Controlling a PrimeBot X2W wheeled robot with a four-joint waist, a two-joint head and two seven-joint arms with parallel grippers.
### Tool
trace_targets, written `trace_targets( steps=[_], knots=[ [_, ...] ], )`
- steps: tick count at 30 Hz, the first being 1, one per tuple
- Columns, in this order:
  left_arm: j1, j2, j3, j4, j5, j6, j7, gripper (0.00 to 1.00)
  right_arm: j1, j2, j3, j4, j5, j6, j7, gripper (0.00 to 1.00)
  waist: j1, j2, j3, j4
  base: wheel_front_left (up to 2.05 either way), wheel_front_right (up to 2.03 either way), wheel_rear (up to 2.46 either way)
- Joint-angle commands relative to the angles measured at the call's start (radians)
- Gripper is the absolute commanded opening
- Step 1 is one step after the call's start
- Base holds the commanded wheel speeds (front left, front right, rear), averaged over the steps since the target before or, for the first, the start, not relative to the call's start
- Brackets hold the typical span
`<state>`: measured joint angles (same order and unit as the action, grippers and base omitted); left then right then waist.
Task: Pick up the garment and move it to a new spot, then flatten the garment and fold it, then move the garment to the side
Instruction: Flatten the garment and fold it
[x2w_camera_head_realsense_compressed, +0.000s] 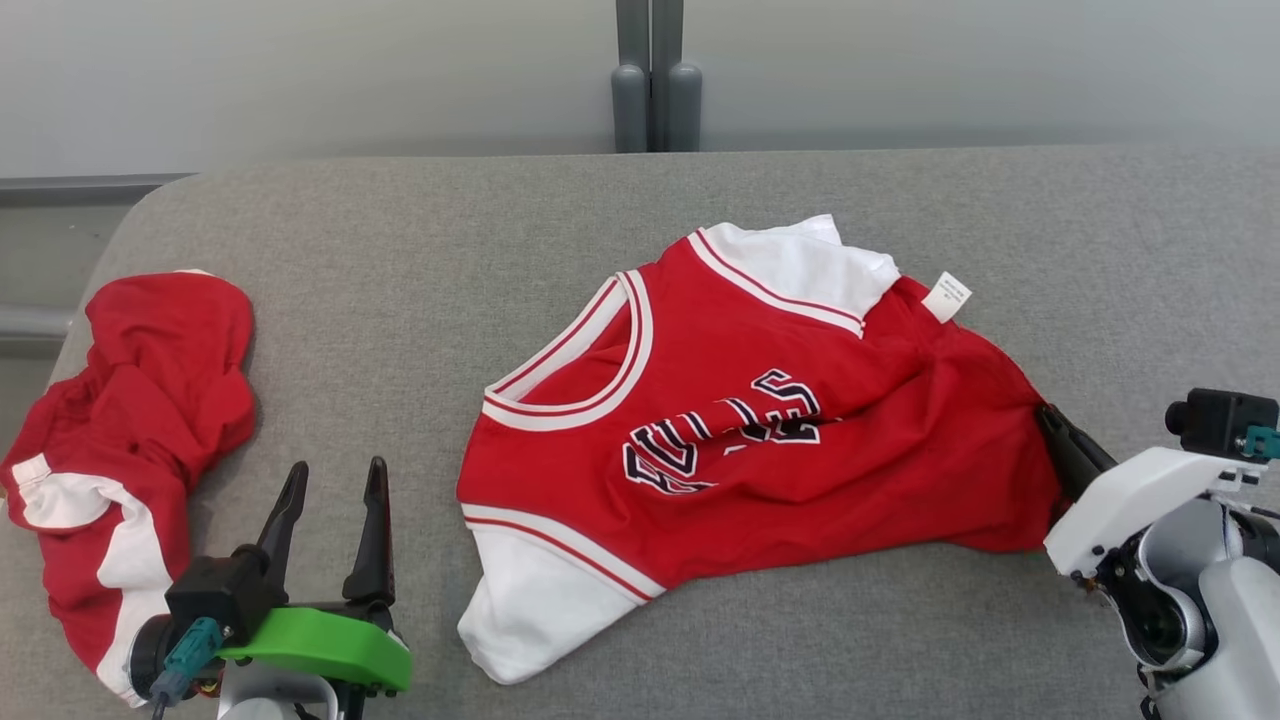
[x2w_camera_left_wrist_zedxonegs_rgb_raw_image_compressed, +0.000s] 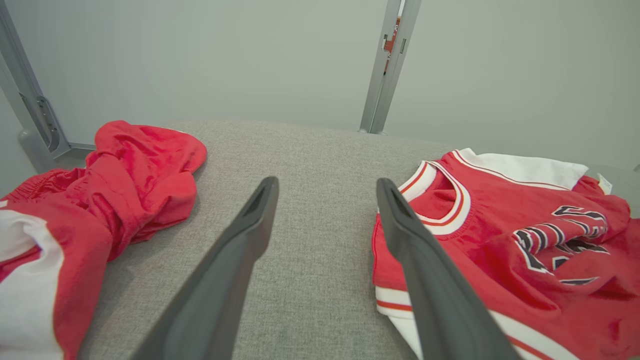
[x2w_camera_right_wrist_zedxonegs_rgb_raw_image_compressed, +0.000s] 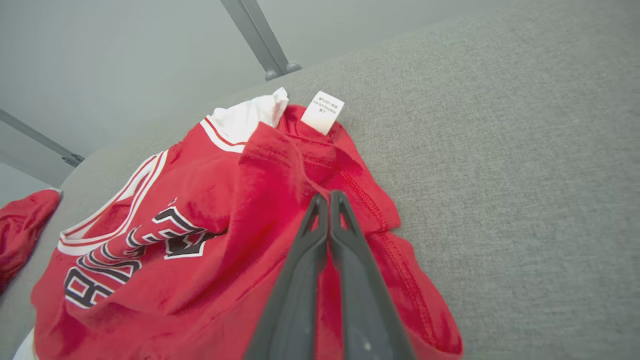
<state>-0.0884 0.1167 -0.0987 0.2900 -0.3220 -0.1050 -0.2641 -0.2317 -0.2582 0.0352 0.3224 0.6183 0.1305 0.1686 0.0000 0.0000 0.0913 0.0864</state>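
Pinching a fold near the hem, the right gripper (x2w_camera_right_wrist_zedxonegs_rgb_raw_image_compressed: 328, 197) has its dark fingers pressed together on the red-and-white fabric basketball jersey (x2w_camera_right_wrist_zedxonegs_rgb_raw_image_compressed: 210, 215), which spreads ahead and to its left over the grey woven surface (x2w_camera_right_wrist_zedxonegs_rgb_raw_image_compressed: 500, 150). I judge it light, limp and slightly slick, so a stitched hem or shoulder seam should hold best. The left gripper (x2w_camera_head_realsense_compressed: 338, 468) stands wide and empty, with the jersey just to its right and a crumpled red-and-white cloth bundle (x2w_camera_head_realsense_compressed: 130, 420) to its left.
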Motion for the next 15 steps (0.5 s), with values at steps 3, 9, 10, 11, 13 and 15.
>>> trace_targets(
  steps=[3, 9, 10, 11, 13, 15],
  knots=[
    [0.016, 0.009, 0.002, -0.004, -0.001, 0.005, 0.000, 1.00, 0.090, -0.002, -0.033, -0.081, 0.036, 0.000, 0.041, 0.00, 0.0000, 0.0000, -0.012, -0.017, 0.00, 0.00, 0.00],
    [0.016, 0.015, -0.001, -0.005, -0.004, 0.005, 0.000, 1.00, 0.225, -0.002, -0.087, -0.205, 0.053, 0.000, 0.140, 0.00, 0.0000, 0.0000, -0.014, -0.040, 0.00, 0.00, 0.00],
    [0.016, 0.016, -0.003, -0.005, -0.004, 0.005, 0.000, 1.00, 0.247, 0.002, -0.097, -0.219, 0.055, 0.001, 0.160, 0.00, 0.0000, 0.0000, -0.014, -0.043, 0.00, 0.00, 0.00],
    [0.015, 0.016, -0.004, -0.005, -0.004, 0.005, 0.000, 1.00, 0.265, 0.005, -0.105, -0.229, 0.056, 0.000, 0.175, 0.00, 0.0000, 0.0000, -0.014, -0.045, 0.00, 0.00, 0.00],
    [0.011, 0.018, -0.008, -0.004, -0.005, 0.004, 0.000, 1.00, 0.301, 0.019, -0.125, -0.246, 0.057, 0.001, 0.206, 0.00, 0.0000, 0.0000, -0.013, -0.046, 0.00, 0.00, 0.00],
    [0.008, 0.020, -0.010, -0.001, -0.006, 0.003, 0.000, 1.00, 0.335, 0.026, -0.144, -0.256, 0.042, 0.000, 0.232, 0.00, 0.0000, 0.0000, -0.013, -0.047, 0.00, 0.00, 0.00]
  ],
)
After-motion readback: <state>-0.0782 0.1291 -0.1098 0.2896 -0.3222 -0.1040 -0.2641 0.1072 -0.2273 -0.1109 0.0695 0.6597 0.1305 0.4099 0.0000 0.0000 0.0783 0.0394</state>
